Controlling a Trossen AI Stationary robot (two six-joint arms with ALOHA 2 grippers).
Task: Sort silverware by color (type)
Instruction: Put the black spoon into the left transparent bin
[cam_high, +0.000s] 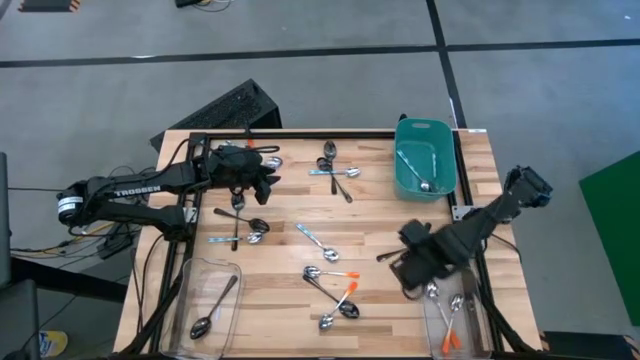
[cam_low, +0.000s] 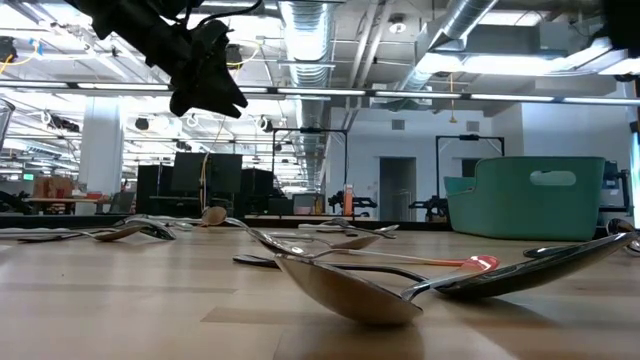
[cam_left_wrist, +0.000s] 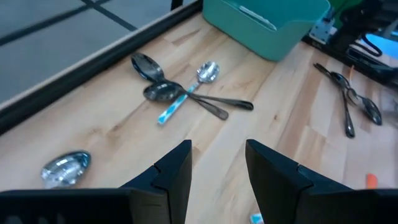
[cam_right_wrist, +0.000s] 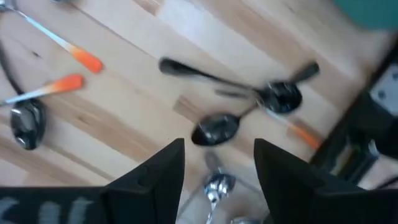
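Note:
Spoons lie scattered on the wooden table. A far cluster mixes dark handles and a light blue one. Another cluster sits left of centre, and a blue-handled spoon lies mid-table. Two orange-handled spoons lie nearer the front. My left gripper hovers open over the far left part, with nothing between its fingers. My right gripper hangs open and pointing down above the table's right side, beside the right bin, holding nothing.
A teal tub at the far right holds spoons. A clear bin at the near left holds one dark spoon. A second clear bin at the near right holds spoons, two with orange handles. A black frame edges the table.

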